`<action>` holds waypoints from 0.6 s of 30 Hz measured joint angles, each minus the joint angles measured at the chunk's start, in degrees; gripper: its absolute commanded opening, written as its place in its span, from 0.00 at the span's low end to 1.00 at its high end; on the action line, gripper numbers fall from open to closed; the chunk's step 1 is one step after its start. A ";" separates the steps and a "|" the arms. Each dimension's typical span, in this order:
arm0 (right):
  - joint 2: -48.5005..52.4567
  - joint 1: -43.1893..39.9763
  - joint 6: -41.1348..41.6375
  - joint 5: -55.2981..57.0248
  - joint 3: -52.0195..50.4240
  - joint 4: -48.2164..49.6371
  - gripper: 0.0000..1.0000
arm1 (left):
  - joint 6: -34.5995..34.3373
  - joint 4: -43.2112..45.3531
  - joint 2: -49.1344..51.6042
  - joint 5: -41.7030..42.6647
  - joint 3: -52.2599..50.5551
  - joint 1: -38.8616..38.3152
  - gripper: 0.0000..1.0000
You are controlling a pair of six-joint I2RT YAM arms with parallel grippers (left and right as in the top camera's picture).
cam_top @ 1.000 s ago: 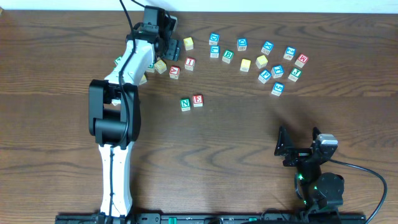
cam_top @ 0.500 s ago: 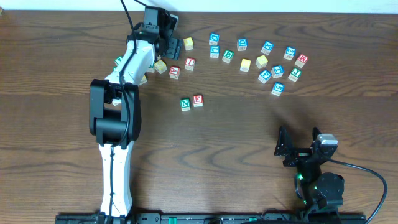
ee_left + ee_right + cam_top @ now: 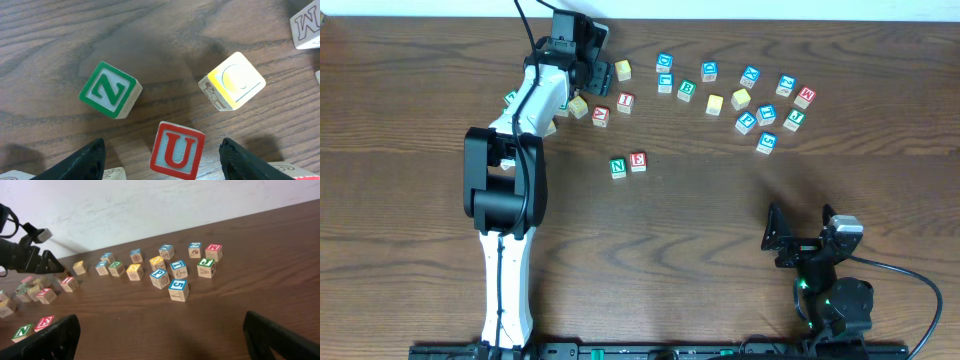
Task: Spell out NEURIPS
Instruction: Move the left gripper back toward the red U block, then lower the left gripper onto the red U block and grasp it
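**Left fingers** [image 3: 162, 144]: set wide, with one black tip in each lower corner of the left wrist view. The red U cube [image 3: 177, 150] stands on the bench [image 3: 720, 250] between them. Bare wood shows on both sides of it and neither finger touches it. Nothing is held.

**Around the U cube:** A green Z cube [image 3: 110, 90] sits up and to the left, turned at an angle. A yellow-faced cube [image 3: 232, 81] sits up and to the right. A cube marked M [image 3: 306, 27] is cut off by the upper right edge.

**Left arm** [image 3: 520, 130]: in the overhead view it runs from the lower left up to the top of the frame, left of centre. It ends over the left end of the scattered cubes. The U cube cannot be made out beneath it there.

**Right fingers** [image 3: 161, 320]: spread wide and empty. They sit at the lower right of the overhead view, well apart from every cube.

**Cubes set apart:** The green N cube [image 3: 618, 168] and red K cube [image 3: 638, 161] sit side by side near the middle of the overhead view, N on the left. Whether they touch cannot be told.

**Cubes in the loose arc across the top:**
- The red I cube [image 3: 625, 102] lies just right of a red cube [image 3: 601, 116] whose letter cannot be read.
- The blue P cube [image 3: 746, 122] lies toward the upper right, among blue, yellow and green cubes.
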 measured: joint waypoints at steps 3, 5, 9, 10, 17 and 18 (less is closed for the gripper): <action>0.00 0.00 0.00 0.00 0.00 0.00 0.99 | 0.02 0.07 0.00 0.20 -0.44 -0.04 0.72; 0.00 0.00 0.00 0.02 0.00 0.00 0.99 | 0.66 0.15 0.00 0.31 -1.42 -0.04 0.72; 0.00 0.00 0.02 0.02 0.00 0.00 0.99 | 1.31 0.31 0.00 0.31 -3.67 -0.04 0.72; 0.00 0.00 0.02 0.00 0.00 0.00 0.99 | 1.36 0.31 0.00 0.33 -3.80 -0.04 0.72; 0.00 0.00 0.02 0.00 0.00 0.00 0.99 | 1.55 2.62 0.00 0.33 -3.82 -0.04 0.58; 0.00 0.00 0.02 0.00 0.00 0.00 0.99 | 1.75 2.95 0.00 0.35 -3.82 -0.04 0.56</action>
